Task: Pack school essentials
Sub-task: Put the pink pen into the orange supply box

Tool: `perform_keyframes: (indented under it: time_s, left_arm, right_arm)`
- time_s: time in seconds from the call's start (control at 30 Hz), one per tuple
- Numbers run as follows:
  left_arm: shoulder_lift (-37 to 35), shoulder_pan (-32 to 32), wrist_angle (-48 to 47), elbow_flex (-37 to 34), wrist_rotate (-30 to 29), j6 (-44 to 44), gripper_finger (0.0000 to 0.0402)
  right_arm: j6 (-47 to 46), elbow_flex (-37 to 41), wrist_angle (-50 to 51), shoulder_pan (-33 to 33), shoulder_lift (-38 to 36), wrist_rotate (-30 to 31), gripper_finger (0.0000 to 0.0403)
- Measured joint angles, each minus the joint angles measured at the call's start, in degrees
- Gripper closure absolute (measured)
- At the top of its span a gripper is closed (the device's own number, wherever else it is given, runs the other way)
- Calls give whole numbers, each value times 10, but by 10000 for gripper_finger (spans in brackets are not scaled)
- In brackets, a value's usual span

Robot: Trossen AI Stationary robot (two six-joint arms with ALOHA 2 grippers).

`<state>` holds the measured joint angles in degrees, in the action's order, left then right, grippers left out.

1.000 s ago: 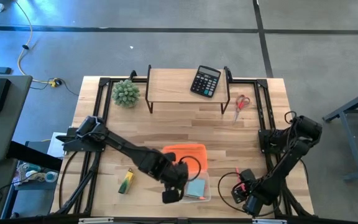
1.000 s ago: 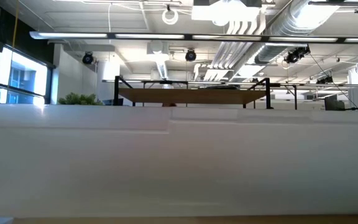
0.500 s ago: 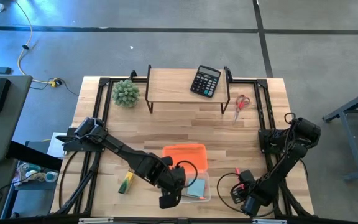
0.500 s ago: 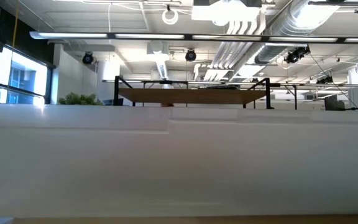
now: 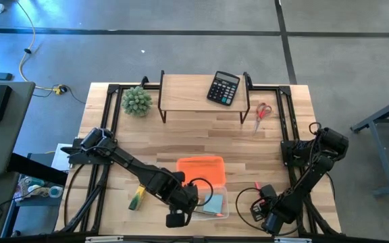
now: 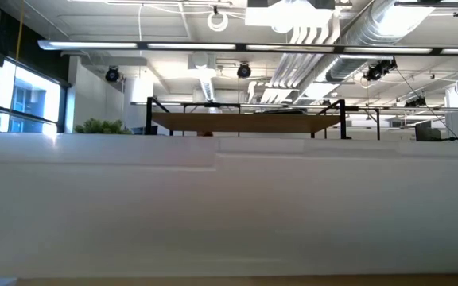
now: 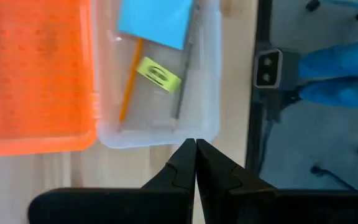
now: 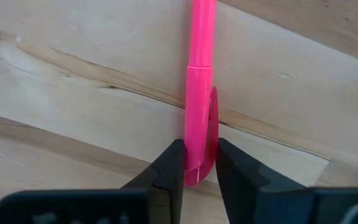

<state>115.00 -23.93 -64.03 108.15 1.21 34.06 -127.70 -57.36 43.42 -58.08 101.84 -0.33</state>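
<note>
The right gripper (image 8: pixel 196 163), low over the light wooden counter (image 5: pixel 181 135) at its near right corner, has its fingers clamped on the capped end of a bright pink plastic pen (image 8: pixel 200 81) lying on the boards. The left gripper (image 7: pixel 196 163), fingers pressed together and holding nothing, hangs at the left edge of a clear plastic box (image 7: pixel 207 93) holding a light-blue square note pad (image 7: pixel 155 21), a thin wooden pencil (image 7: pixel 129 81) and a small yellow piece (image 7: pixel 159 74), beside its orange lid (image 7: pixel 33 74).

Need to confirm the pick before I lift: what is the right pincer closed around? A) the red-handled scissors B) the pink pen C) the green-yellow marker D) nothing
B: in the right wrist view the right pincer has its fingers pressed on either side of the pink pen, which lies on the wooden table.
</note>
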Motion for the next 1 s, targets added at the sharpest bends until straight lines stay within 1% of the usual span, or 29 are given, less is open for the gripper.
perform_keyframes:
  time_s: [0.17,0.33,0.43,0.53,0.73,0.83,0.93,1.0]
  left_arm:
    - [0,-5,23,-30,40,3,401]
    - [0,-18,21,-46,52,10,401]
    - [0,-24,24,-46,73,-2,401]
    - [0,-29,22,-46,78,-3,401]
    - [-8,-32,-14,-47,78,-14,401]
    - [-23,-32,-25,-46,78,-31,401]
    - [-39,-34,-24,-46,78,-42,401]
    - [-55,-39,-13,-63,76,-43,401]
  right_arm:
    - [1,0,0,0,0,-1,349]
    - [5,-9,9,0,2,-1,349]
    - [14,-25,24,0,5,3,349]
    - [22,-45,26,-1,4,7,349]
    - [35,-93,42,1,4,62,349]
    - [68,-119,52,11,3,78,348]
    - [98,-148,75,26,2,108,348]
    - [117,-169,97,38,2,125,348]
